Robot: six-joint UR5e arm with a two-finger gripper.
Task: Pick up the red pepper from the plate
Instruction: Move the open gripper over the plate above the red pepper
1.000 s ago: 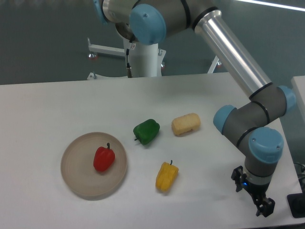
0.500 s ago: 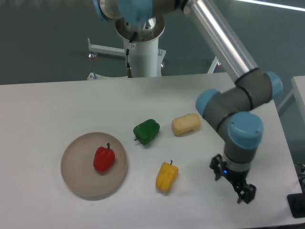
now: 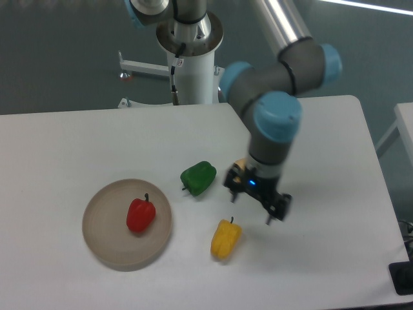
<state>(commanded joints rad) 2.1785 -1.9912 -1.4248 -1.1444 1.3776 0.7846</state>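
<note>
While the red pepper (image 3: 141, 215) is lying on the plate (image 3: 103, 242) at lower left, untouched, the gripper (image 3: 251, 208) is hanging empty at centre with fingers spread wide, above the table beside the yellow pepper (image 3: 225, 238). It should be crossing leftward past the green pepper (image 3: 198, 177), then descending straddling the red body. Its forearm is slanting down from upper right, wrist pointing down.

Views: one fixed camera only, nothing shared with another.
Position: raised, in front of the white table (image 3: 77, 139), angled down across it.
Facing: toward the arm's white base post (image 3: 191, 71) at top centre.
Distance: middling; table fills the frame, left edge cut off.
</note>
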